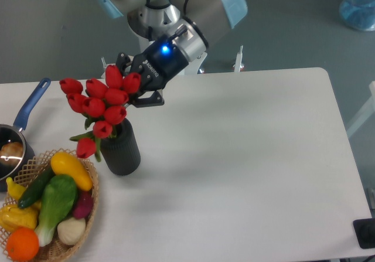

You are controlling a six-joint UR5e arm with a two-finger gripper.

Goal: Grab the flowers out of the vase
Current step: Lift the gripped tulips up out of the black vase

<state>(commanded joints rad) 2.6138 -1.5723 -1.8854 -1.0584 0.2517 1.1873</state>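
Basket (88, 177): a woven wicker bowl at the near left corner of the surface, cut off by the picture's lower edge. It holds an orange (22, 242), a yellow squash (71, 170), a long green vegetable (57, 202), a dark green cucumber (36, 187), a pale garlic-like bulb (71, 230), a dark purple piece and further yellow produce at the left rim.

Surface (246, 156): a white top with rounded corners, bare across its middle and right side. A small black object (366, 234) sits at its near right edge.

Pan (17, 134): a pan with a blue handle, at the left edge just behind the basket, partly out of view; something pale brown lies in it.

Vase (121, 150): a dark ribbed cylinder, upright on the surface just right of the basket, close to its rim.

Flowers (96, 105): red tulip buds on green stems, standing in the vase and leaning left and up from its mouth. One bud hangs low at the left, just above the basket.

Claw (136, 89): black, reaching in from the upper right, level with the topmost buds. Its fingers are among or right behind the blooms; the buds hide the tips, so I cannot tell whether it grips them or stands apart.

Arm (193, 16): grey and light blue joints above, with a blue light glowing at the wrist.
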